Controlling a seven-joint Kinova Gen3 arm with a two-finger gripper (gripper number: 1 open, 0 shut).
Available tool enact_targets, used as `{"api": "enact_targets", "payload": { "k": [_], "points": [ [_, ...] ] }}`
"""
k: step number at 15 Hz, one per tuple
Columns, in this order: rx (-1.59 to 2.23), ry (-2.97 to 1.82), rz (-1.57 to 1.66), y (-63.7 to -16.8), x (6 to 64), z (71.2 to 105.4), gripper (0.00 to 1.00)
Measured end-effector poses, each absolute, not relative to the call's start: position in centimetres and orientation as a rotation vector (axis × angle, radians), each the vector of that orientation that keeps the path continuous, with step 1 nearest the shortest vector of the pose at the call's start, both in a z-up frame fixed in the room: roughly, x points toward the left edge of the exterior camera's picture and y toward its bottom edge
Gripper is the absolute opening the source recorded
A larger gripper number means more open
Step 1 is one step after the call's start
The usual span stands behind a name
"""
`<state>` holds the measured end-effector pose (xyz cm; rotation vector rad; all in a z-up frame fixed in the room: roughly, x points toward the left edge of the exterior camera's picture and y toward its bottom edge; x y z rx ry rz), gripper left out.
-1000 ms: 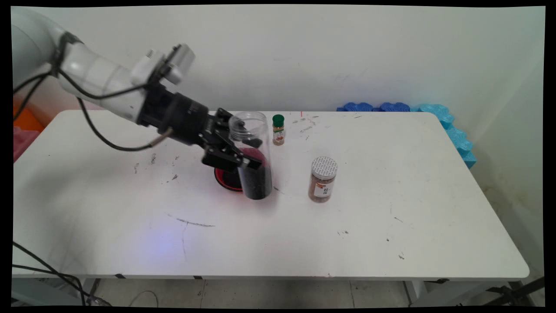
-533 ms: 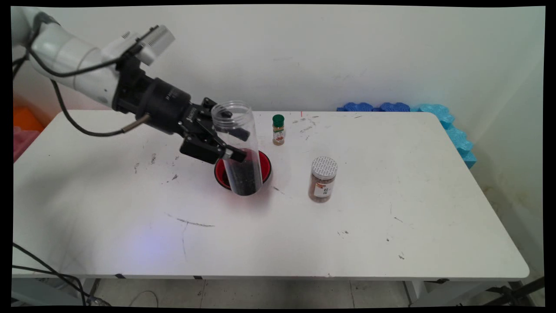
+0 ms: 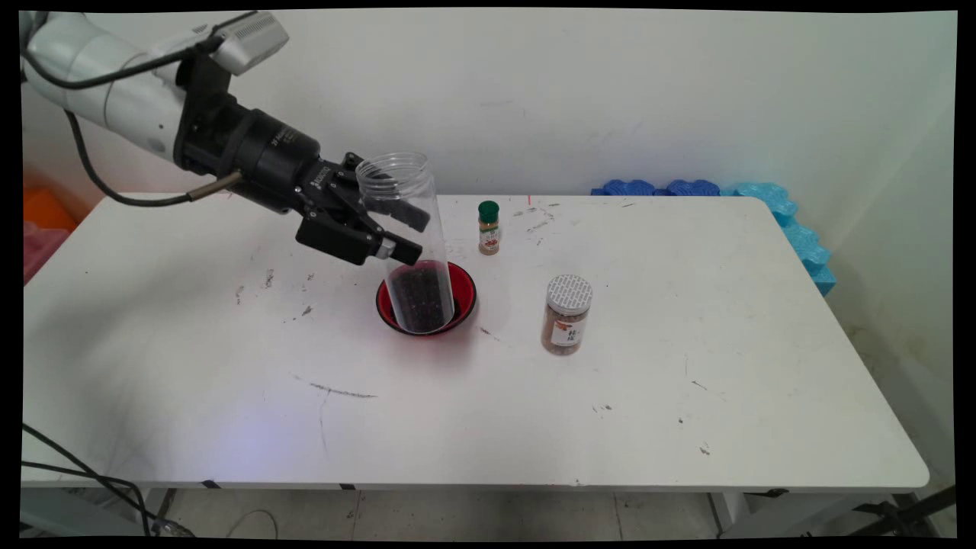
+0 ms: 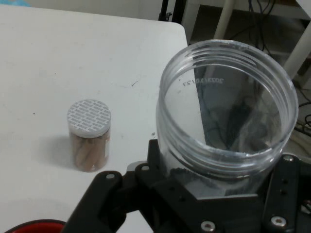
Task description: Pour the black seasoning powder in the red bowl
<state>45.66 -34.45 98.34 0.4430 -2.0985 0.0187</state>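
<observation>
A small spice bottle [image 3: 489, 227] with a green cap stands upright near the back of the white desk [image 3: 686, 396]. A jar [image 3: 566, 315] with a white patterned lid and brown stuff inside stands closer to the front, well apart from the bottle. The hand view shows this jar [image 4: 89, 135] too, standing alone. Bright blue foam pieces [image 3: 770, 210] sit along the back right edge of the desk, by the wall. Black cables [image 3: 91, 480] hang under the desk's left front corner.

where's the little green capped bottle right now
In the main view the green-capped bottle stands upright near the table's far edge, just behind and right of the red bowl.
</observation>
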Motion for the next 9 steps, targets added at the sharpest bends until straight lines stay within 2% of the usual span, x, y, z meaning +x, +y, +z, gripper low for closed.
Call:
{"api": "enact_targets", "payload": {
  "k": [9],
  "points": [
    [0.588,-2.046,-0.117,-35.7,45.7,98.7,0.0]
  ]
}}
